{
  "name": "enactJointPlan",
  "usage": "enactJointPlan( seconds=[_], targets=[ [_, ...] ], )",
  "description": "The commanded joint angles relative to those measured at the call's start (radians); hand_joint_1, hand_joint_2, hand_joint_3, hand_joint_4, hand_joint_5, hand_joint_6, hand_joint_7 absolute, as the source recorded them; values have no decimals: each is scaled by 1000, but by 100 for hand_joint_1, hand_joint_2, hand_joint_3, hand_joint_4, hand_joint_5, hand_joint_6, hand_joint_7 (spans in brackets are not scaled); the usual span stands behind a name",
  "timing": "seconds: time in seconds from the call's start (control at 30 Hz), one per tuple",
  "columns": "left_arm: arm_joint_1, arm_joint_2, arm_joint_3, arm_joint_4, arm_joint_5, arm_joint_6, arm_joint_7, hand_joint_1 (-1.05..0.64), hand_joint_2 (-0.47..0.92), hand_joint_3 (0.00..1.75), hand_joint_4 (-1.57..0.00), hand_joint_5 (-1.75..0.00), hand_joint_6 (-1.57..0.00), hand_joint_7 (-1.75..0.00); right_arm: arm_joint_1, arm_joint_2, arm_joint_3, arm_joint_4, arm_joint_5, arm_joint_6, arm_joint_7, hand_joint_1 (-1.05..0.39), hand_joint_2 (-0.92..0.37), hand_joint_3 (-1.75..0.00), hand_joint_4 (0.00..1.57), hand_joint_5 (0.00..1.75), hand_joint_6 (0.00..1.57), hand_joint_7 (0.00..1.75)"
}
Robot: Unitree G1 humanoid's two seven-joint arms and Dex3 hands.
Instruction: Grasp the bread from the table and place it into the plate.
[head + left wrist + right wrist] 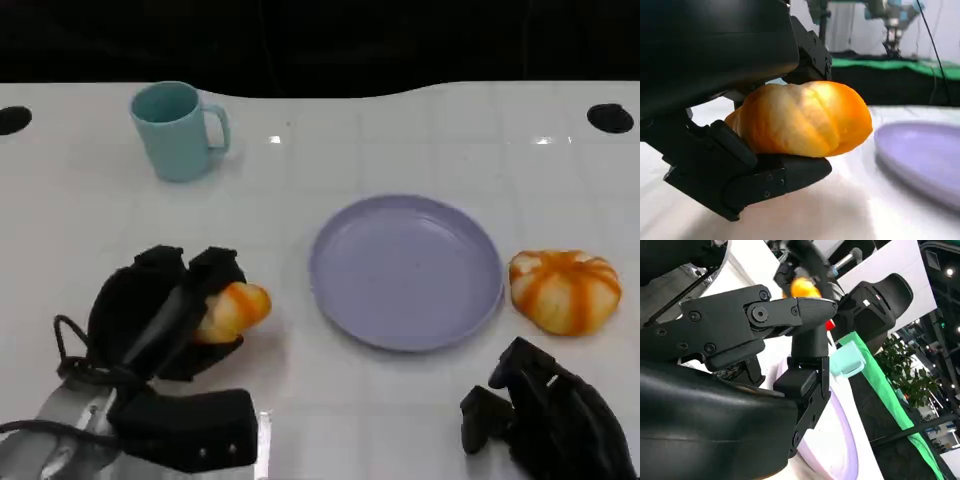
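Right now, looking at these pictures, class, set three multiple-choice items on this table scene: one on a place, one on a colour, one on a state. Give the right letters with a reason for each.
1. Where does the mug stand?
A. on the plate
B. on the far left part of the table
C. beside the right hand

2. What colour is the plate?
A. pale purple
B. red
C. black

3. What is the left hand doing?
A. resting open on the plate
B. holding the mug
C. holding a piece of bread

Answers:
1 B, the head view shows the mug at the far left, apart from the plate.
2 A, both the head view and the left wrist view show it pale purple.
3 C, the left wrist view shows the fingers closed around the bread.
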Motion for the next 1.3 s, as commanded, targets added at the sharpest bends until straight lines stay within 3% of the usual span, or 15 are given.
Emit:
enactJointPlan(
  seconds=[0.03, 0.17, 0.23, 0.33, 0.6, 0.83, 0.97, 1.1, 1.17, 1.2, 1.3],
  targets=[
    [-1, -42, 36, -98, -62, 34, -22, -25, 51, 115, -82, -175, -63, -174, 6, -18, -5, -8, 2, 11, -13, -56, -92, -23, 79, 167, 71, 140],
    [-31, -72, 26, -132, -56, 28, -16, -27, 58, 107, -81, -175, -62, -175, 5, -18, -4, -1, 0, 1, -9, -56, -92, -24, 79, 167, 71, 140],
    [-74, -97, 8, -113, -51, 4, -11, -26, 64, 91, -81, -175, -62, -173, 4, -17, -3, 3, 1, -1, -5, -56, -92, -25, 79, 167, 70, 140],
    [-136, -131, -17, -61, -42, -13, -3, -26, 66, 81, -80, -175, -63, -170, 3, -17, -3, 7, 2, -1, 0, -56, -92, -25, 79, 167, 70, 140],
    [-335, -233, -89, 194, -22, -98, 50, -28, 67, 80, -81, -175, -65, -164, 6, -14, -6, 10, 11, 4, 12, -54, -92, -25, 78, 168, 69, 140],
    [-488, -318, -146, 411, -7, -117, 75, -31, 64, 87, -86, -175, -67, -169, 3, -12, -7, 15, 12, -3, 16, -55, -92, -26, 78, 168, 70, 140],
    [-543, -338, -172, 484, -11, -101, 9, -34, 63, 88, -79, -168, -74, -135, 11, -8, -3, -6, 11, 9, 1, -55, -92, -26, 78, 167, 70, 140],
    [-564, -329, -203, 471, -12, -55, -142, -41, 79, 49, -61, -117, -60, -65, 11, -7, -1, -5, 9, 1, 2, -55, -92, -25, 78, 167, 70, 140],
    [-569, -317, -217, 448, -10, -31, -227, -45, 88, 33, -52, -100, -56, -43, 11, -7, -1, -5, 8, -2, 2, -55, -92, -25, 78, 167, 70, 140],
    [-570, -308, -225, 432, -10, -20, -276, -56, 90, 34, -35, -88, -44, -31, 11, -7, 0, -5, 5, -6, 2, -56, -92, -25, 78, 167, 70, 140],
    [-561, -286, -235, 385, -17, 0, -389, -73, 92, 39, -15, -72, -28, -18, 13, -8, 0, -9, 5, -4, 1, -56, -92, -25, 78, 167, 70, 140]
  ],
)
